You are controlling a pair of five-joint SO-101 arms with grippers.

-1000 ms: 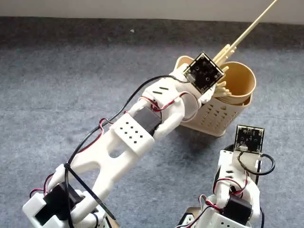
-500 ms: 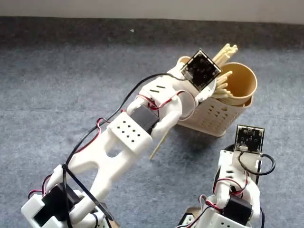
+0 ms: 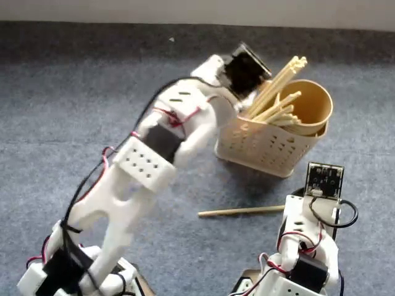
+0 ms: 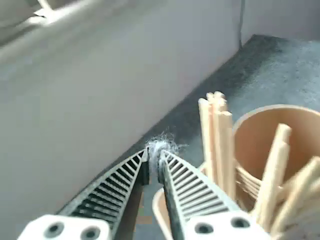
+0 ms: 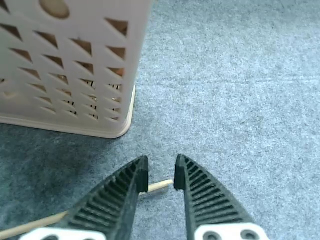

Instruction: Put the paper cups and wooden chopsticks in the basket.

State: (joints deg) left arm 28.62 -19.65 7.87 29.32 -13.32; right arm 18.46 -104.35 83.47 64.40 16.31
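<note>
Loose wooden chopstick [image 3: 244, 211]: light, stiff, slim, apt to roll, judged best pinched near mid-length; lies flat on the bench [image 3: 74, 111], long axis crosswise to the slightly parted, empty right end effector [image 5: 161, 172], one end just beneath it; left end effector [image 4: 153, 160] all but closed, empty, beside the basket [image 3: 271, 148]

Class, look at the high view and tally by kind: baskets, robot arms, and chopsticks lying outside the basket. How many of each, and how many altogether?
basket: 1
arms: 2 (left arm, right arm)
chopstick outside it: 1
Total: 4
</note>
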